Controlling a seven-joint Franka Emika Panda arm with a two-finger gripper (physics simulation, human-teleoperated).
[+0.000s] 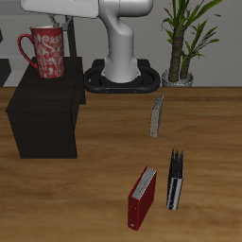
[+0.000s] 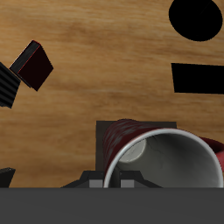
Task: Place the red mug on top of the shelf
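The red mug (image 1: pixel 47 52) with pale speckles is held upright above the flat top of the black shelf (image 1: pixel 43 118), its handle pointing away from the robot's base. My gripper (image 1: pixel 53 25) is directly above the mug's rim. In the wrist view the mug (image 2: pixel 162 162) fills the lower right of the frame from above, showing its light rim and grey inside. My gripper (image 2: pixel 112 181) sits close together over the mug's rim wall and appears shut on it. A dark patch of the shelf (image 2: pixel 101 140) shows behind the mug.
A red book (image 1: pixel 142 198) and a black book (image 1: pixel 176 180) stand upright near the table's front edge. A thin grey book (image 1: pixel 156 116) lies mid-table. A potted plant (image 1: pixel 181 47) stands beside the robot's base (image 1: pixel 123 71).
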